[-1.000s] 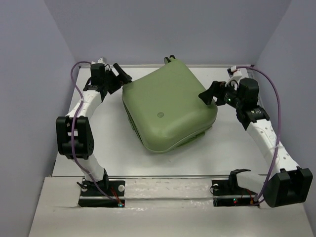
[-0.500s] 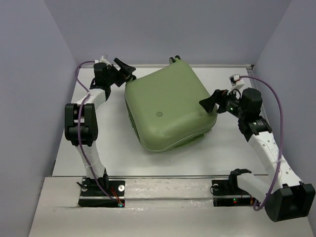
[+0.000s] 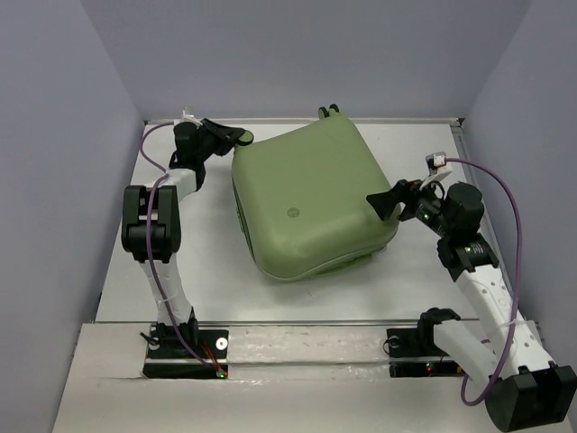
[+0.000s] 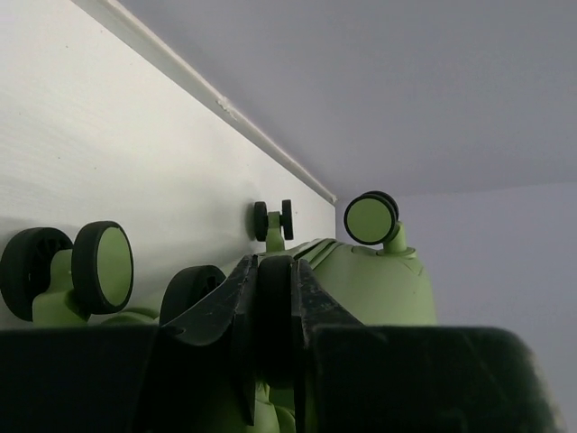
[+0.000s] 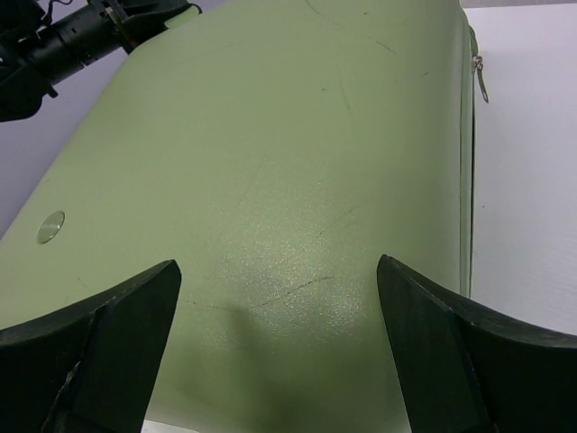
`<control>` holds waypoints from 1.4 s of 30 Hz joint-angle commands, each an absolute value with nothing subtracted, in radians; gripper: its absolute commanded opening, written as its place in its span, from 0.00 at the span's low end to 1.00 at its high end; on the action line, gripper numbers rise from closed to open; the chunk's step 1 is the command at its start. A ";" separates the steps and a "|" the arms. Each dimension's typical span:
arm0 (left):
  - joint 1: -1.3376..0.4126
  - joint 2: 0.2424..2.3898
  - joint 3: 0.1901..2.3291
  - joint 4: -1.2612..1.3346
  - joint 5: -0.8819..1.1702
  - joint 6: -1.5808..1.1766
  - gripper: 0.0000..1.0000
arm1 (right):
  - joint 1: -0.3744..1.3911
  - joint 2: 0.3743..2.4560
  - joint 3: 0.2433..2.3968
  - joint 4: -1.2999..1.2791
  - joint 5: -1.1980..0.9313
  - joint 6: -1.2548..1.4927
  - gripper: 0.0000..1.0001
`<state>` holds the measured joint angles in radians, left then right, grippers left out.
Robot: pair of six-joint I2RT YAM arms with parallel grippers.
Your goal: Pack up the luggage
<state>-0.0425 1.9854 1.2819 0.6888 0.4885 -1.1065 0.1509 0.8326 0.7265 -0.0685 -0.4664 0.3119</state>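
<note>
Luggage (image 3: 306,203) lies closed near the table's (image 3: 207,262) far edge. Left claw (image 3: 240,137) is pinched shut, right claw (image 3: 386,200) wide; slow, gentle nudges seem best.

A white desk (image 3: 207,271) filled the bottom of the booth, its surface faintly grained up close. A low white rim (image 3: 406,120) ran along its far edge, where it met the pale lavender-grey walls (image 3: 297,54) that closed three sides. At the near edge lay a glossy strip (image 3: 306,336), then a lighter board (image 3: 297,401).
</note>
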 commanded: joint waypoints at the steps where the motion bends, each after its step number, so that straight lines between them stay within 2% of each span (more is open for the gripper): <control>1: -0.092 1.758 1.348 0.844 0.591 -1.108 0.06 | 0.179 0.804 0.673 -0.120 -0.538 0.376 0.95; 10: -0.092 1.660 1.607 0.620 0.621 -1.058 0.06 | 0.179 0.842 0.675 -0.106 -0.512 0.379 0.96; 16: -0.101 1.632 1.591 0.549 0.612 -1.029 0.06 | 0.179 0.910 0.701 -0.089 -0.499 0.391 0.96; 21: -0.094 1.621 1.586 0.424 0.611 -0.974 0.06 | 0.179 0.875 0.768 -0.158 -0.485 0.380 0.96; 26: -0.080 1.549 1.433 0.370 0.563 -0.901 0.06 | 0.179 0.811 0.752 -0.202 -0.488 0.380 0.96; 30: -0.045 1.496 1.209 0.403 0.525 -0.890 0.06 | 0.179 0.732 0.724 -0.241 -0.460 0.387 0.94; 35: -0.021 1.522 1.144 0.442 0.518 -0.882 0.06 | 0.189 0.701 0.781 -0.310 -0.485 0.359 0.91; 37: -0.021 1.557 1.163 0.442 0.522 -0.877 0.06 | 0.189 0.681 0.813 -0.348 -0.497 0.348 0.87; 40: -0.021 1.603 1.207 0.442 0.517 -0.873 0.06 | 0.198 0.658 0.850 -0.402 -0.547 0.324 0.69; 41: -0.021 1.614 1.219 0.442 0.517 -0.871 0.06 | 0.207 0.654 0.854 -0.413 -0.554 0.316 0.61; 42: -0.021 1.624 1.235 0.440 0.515 -0.867 0.06 | 0.207 0.652 0.859 -0.425 -0.557 0.310 0.44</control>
